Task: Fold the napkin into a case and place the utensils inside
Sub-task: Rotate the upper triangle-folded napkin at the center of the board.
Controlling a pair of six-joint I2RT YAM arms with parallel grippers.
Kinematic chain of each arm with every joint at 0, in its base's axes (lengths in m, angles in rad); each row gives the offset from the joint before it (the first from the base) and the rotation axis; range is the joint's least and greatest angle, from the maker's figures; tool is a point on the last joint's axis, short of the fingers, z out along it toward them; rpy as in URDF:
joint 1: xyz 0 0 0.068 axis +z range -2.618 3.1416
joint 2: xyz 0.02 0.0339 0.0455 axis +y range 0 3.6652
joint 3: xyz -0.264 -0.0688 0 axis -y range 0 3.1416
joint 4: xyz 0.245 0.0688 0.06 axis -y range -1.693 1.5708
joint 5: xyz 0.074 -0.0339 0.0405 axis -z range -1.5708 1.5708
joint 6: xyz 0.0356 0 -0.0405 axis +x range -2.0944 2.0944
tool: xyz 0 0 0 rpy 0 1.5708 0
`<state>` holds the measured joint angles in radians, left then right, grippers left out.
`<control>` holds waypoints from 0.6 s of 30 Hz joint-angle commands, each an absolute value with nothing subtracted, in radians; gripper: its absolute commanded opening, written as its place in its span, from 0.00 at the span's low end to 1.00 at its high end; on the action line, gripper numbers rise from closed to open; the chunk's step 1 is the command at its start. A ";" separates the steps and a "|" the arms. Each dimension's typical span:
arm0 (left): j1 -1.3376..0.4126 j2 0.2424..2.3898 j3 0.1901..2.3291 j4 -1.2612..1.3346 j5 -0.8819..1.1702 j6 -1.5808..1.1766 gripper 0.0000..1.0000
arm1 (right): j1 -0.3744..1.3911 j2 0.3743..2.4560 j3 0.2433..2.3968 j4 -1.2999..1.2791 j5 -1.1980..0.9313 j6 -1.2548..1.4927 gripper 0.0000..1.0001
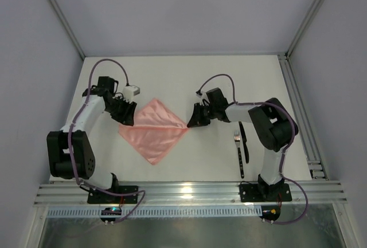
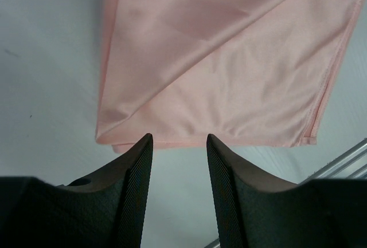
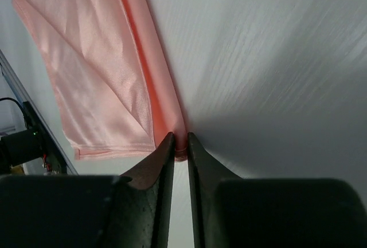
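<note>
- white table with the pink napkin lying mid-table like a diamond, a fold running across it
- left claw is hovering over the napkin's left edge, jaws spread and not gripping anything
- right claw is stretched inward, pinching the right corner
- utensils are lying near the right arm's base

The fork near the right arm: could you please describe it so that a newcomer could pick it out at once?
On the white table, look just beyond the right arm's base. Of the pair lying side by side there, the slim dark-handled fork is nearer the table's middle; its pale tines set it apart from the all-dark utensil beside it.
</note>
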<state>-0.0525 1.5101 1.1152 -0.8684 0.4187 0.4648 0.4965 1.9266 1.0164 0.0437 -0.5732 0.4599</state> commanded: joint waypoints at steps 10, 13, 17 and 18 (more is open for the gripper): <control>0.143 1.640 1.071 -0.804 0.253 0.377 0.47 | 0.761 1.763 0.704 0.173 -0.423 0.639 0.16; 0.141 1.675 1.077 -0.787 0.230 0.364 0.47 | 0.799 1.727 0.634 0.258 -0.462 0.722 0.19; 0.143 1.742 1.081 -0.746 0.230 0.359 0.47 | 0.796 1.674 0.667 0.078 -0.418 0.619 0.30; 0.141 1.758 1.086 -0.741 0.224 0.359 0.46 | 0.789 1.667 0.716 0.039 -0.408 0.580 0.35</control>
<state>0.1398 1.7206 1.0737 -0.7952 0.2428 0.3737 0.8059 1.6951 0.6685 0.2146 -0.5159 0.6704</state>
